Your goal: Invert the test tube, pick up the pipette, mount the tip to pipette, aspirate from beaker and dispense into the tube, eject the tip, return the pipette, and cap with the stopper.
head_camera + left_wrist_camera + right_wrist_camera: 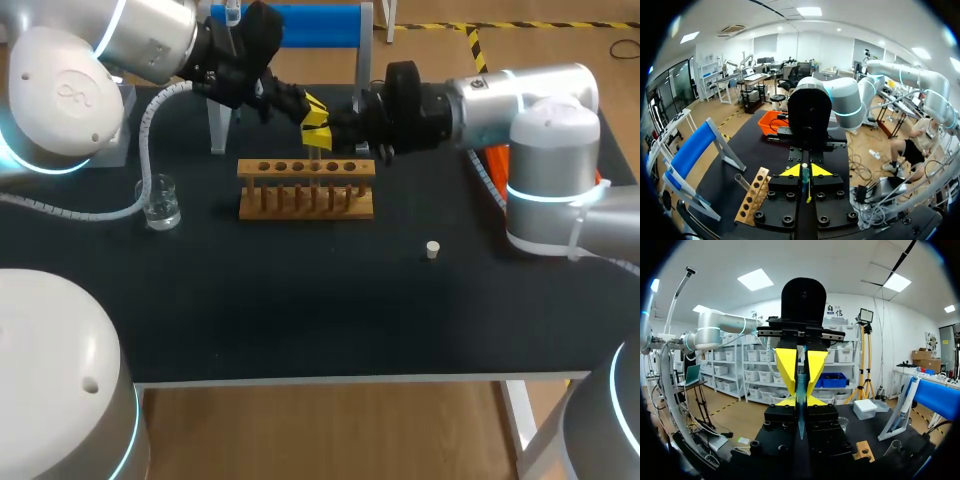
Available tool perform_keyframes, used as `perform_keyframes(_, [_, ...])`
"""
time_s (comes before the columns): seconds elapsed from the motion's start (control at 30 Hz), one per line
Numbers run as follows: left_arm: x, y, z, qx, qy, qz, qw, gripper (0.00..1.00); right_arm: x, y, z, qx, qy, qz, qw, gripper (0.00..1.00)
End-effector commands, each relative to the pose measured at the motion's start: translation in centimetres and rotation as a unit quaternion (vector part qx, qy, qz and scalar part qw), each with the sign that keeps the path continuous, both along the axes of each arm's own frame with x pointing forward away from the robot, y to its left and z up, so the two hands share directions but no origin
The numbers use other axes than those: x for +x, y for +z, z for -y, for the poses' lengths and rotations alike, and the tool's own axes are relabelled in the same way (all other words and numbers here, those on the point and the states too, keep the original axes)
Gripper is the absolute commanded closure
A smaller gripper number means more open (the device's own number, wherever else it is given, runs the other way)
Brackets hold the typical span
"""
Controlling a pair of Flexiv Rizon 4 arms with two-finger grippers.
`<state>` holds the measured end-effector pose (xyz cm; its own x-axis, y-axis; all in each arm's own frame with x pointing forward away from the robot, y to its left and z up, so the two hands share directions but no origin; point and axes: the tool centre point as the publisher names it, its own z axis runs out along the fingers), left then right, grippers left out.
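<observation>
Right wrist view: slender bluish pipette tip [801, 390]; both jaws seemingly pinch it.

Our left arm [150, 40] enters from ten o'clock and our right arm [530, 100] from three o'clock. Both stretch level, wrists facing. The left gripper [803, 171] and right gripper [801, 401] meet tip to tip near twelve o'clock, each pinching one slim object [801, 385].

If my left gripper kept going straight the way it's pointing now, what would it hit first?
The right gripper: it faces the left gripper tip to tip by the brown wooden tube rack, with a bluish pipette tip between them. Depth is unclear from here.
</observation>
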<state>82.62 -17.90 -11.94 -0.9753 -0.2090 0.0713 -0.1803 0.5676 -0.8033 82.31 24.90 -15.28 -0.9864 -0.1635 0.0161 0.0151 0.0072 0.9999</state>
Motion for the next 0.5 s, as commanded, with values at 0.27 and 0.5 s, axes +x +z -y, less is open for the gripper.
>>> perform_keyframes(0.27, [-0.2,0.1,0.1,0.002,0.000,-0.002,1.000,0.00,-0.3,-0.8,2.3,-0.001,-0.005,-0.002,1.000,1.00])
perform_keyframes(0.5, [-0.2,0.1,0.1,0.002,0.000,-0.002,1.000,0.00,-1.4,-2.1,6.5,-0.010,-0.019,-0.012,1.000,1.00])
